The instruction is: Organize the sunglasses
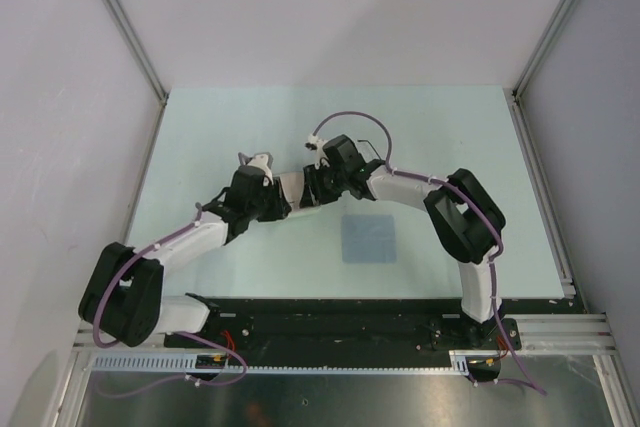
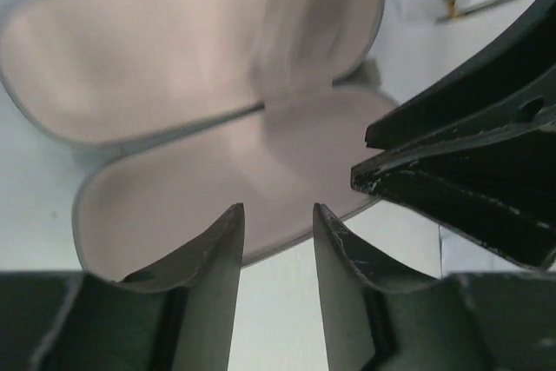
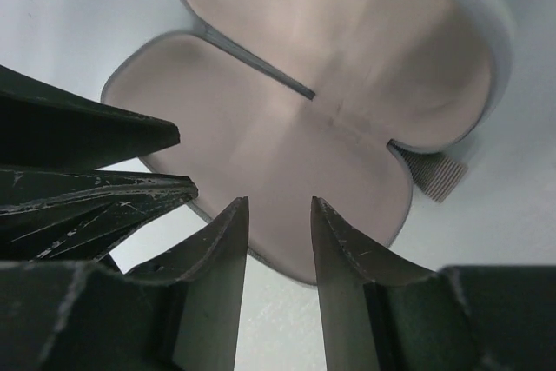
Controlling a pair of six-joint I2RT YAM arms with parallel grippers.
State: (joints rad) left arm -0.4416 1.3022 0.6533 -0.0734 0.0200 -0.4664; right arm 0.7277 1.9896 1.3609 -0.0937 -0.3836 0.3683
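Observation:
The sunglasses do not show in any view. The oblong beige case [image 2: 200, 171] lies open on the table, and both halves look empty. It also shows in the right wrist view [image 3: 287, 136] and as a small beige patch in the top view [image 1: 293, 189]. My left gripper [image 2: 278, 208] is open and empty just above the case's near rim. My right gripper [image 3: 280, 202] is open and empty at the rim from the other side. Each gripper's dark fingers show in the other's view: the right one's fingers [image 2: 452, 171] and the left one's fingers [image 3: 87, 171]. Both grippers meet at the table's middle [image 1: 300, 189].
The square light-blue cloth [image 1: 370, 237] lies flat on the pale green table [image 1: 200, 127], in front of the right gripper. Grey walls and metal rails [image 1: 545, 177] bound the table on the left, right and back. A ribbed grey tab [image 3: 434, 173] sticks out at the case's hinge.

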